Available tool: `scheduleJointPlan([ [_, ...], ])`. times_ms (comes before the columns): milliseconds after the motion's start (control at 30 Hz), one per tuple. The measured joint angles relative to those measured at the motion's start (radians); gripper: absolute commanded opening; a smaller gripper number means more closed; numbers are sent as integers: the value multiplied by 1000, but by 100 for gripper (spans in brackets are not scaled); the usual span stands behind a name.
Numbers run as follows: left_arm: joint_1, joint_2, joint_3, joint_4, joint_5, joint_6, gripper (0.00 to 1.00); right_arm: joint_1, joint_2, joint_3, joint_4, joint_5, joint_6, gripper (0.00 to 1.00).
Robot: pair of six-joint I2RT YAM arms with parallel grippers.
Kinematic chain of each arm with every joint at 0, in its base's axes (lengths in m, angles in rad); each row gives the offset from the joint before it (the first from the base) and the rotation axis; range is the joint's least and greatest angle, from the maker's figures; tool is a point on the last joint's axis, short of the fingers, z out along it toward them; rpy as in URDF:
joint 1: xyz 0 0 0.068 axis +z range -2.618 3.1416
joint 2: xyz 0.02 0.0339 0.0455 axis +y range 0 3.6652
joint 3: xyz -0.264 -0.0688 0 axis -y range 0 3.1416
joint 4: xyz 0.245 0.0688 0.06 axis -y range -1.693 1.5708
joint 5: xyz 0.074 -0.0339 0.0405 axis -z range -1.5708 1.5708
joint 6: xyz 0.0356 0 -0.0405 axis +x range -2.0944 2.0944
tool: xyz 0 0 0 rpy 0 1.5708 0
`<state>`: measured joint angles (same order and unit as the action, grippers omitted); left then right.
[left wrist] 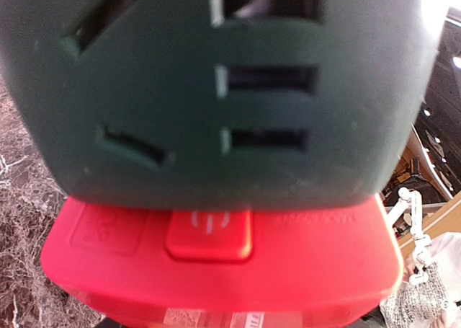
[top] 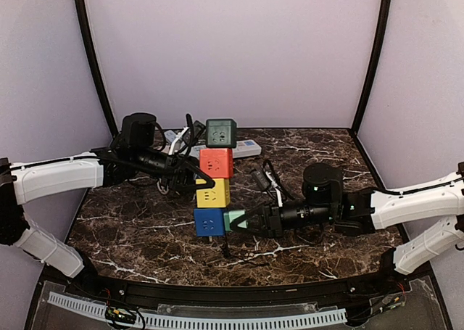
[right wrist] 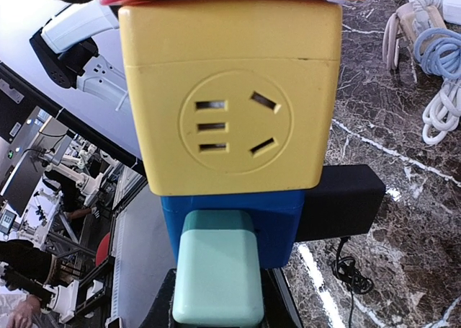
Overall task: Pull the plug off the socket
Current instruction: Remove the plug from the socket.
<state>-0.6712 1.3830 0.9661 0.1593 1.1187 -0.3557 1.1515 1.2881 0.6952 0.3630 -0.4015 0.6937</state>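
Right gripper point(top: 241, 221) is clenching the mint-green plug point(right wrist: 218, 274), which is sitting fully seated in the side of the blue socket cube point(top: 208, 222), the nearest cube in a joined row held up above the marble table point(top: 145, 228). Left gripper point(top: 202, 172) is appearing to clamp the yellow socket cube one unit up the row; its fingers are not showing in its own wrist view, so this is being judged from overhead only. In my assessment the extraction is not yet begun. To do it well, the pull should be running straight along the plug's pins, away from the blue face, without twisting, while the left arm is bracing the row; since the brace is not on the blue cube itself, the joints between cubes may be taking strain and separating. As for receptacles: the blue cube is also carrying a black adapter point(right wrist: 346, 198) on another face, while the yellow cube point(right wrist: 230, 112) and dark green cube point(left wrist: 216, 90) are showing vacant outlets.
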Motion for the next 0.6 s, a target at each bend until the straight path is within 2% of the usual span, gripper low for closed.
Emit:
scheduleJointPlan([
  [600, 1, -28, 0, -5, -61, 20, 1, 6, -29, -23, 17, 73, 18, 0],
])
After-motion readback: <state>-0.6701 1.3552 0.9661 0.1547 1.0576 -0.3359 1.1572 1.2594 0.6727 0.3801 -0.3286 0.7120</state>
